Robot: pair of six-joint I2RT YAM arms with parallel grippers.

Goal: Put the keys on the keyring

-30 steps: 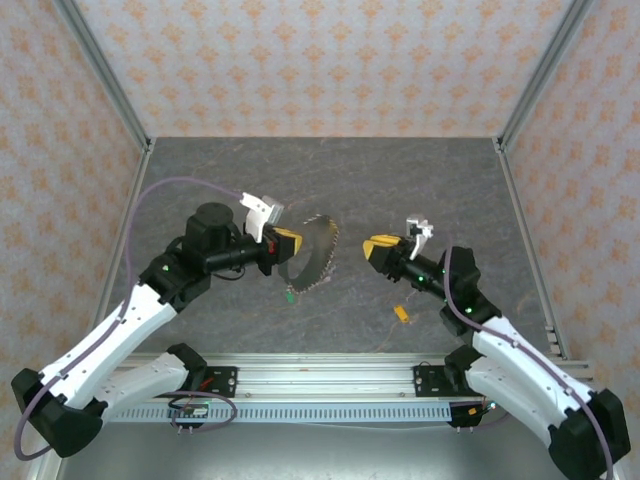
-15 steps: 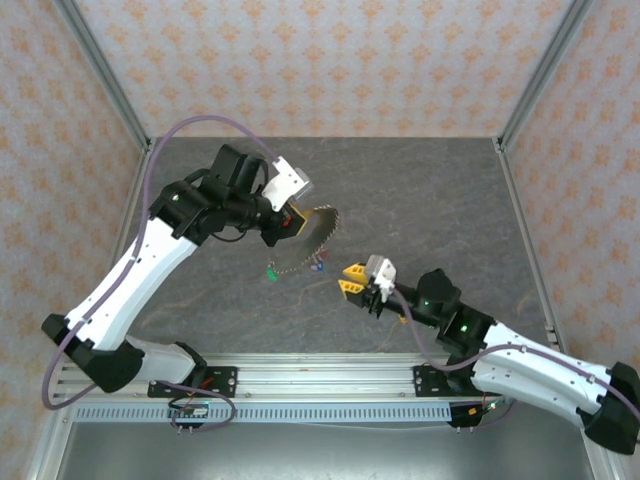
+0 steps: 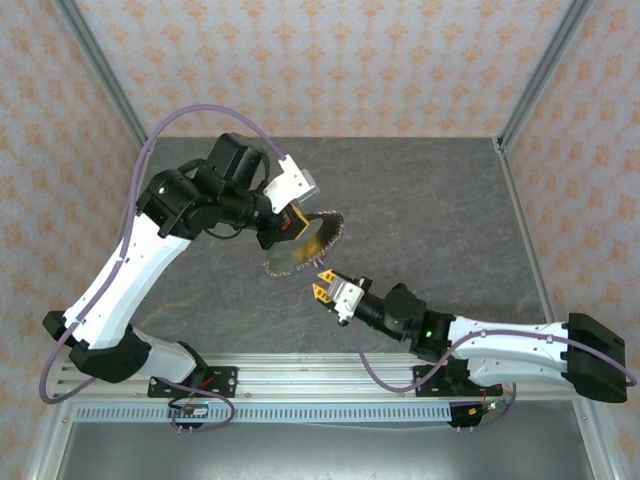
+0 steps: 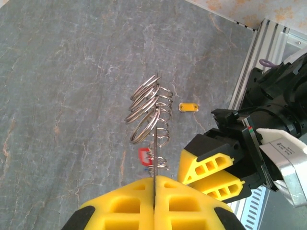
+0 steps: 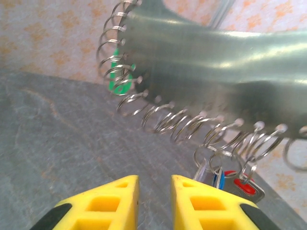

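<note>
The left arm is raised and bent sharply at the elbow, with the wrist turned inward over the surface. The left claw (image 3: pixel 295 227) is pressed closed on the keyring (image 3: pixel 312 243). The right arm is stretched low and leftward along the near edge. The right claw (image 3: pixel 322 287) is held with a narrow gap between its fingers.

Grey keyring (image 3: pixel 303 240) edged with small rings, tilted midair; green key (image 5: pixel 116 76), blue key (image 5: pixel 220 178), red key (image 5: pixel 245 185) dangle; yellow-orange key (image 4: pixel 188 106) lies flat at its three o'clock
</note>
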